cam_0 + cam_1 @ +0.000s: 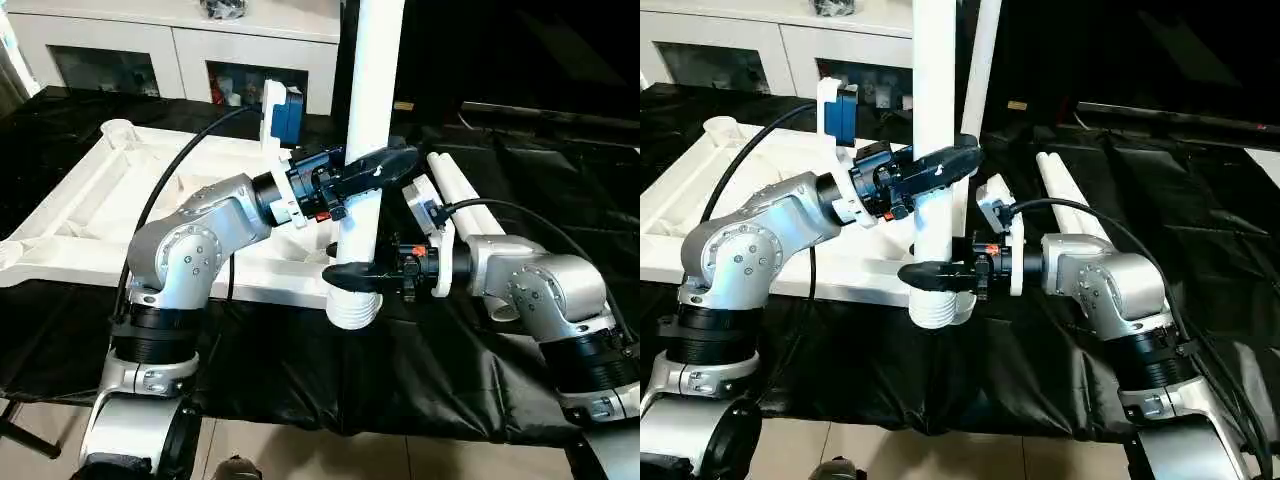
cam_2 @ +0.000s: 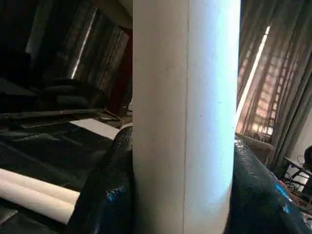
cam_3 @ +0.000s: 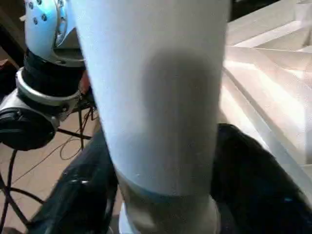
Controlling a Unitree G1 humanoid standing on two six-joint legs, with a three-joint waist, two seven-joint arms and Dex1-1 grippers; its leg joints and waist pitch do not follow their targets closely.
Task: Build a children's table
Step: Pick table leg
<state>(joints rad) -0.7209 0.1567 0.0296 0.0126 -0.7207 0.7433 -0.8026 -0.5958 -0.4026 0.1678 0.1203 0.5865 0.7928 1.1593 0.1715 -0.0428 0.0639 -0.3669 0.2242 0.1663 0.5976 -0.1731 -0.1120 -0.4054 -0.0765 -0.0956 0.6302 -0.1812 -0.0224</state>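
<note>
Both pincers clamp 1 upright leg (image 1: pixel 365 150): left pincer (image 1: pixel 375 170) higher, right pincer (image 1: pixel 355 272) near its ribbed end; no readable writing anywhere.

A leg (image 1: pixel 368 120) stands upright at the near right corner of the tabletop (image 1: pixel 90 200), left tool (image 1: pixel 372 168) above right tool (image 1: pixel 352 275) on it. Spare legs (image 1: pixel 462 200) lie right of it; a cabinet (image 1: pixel 180 45) stands behind.
</note>
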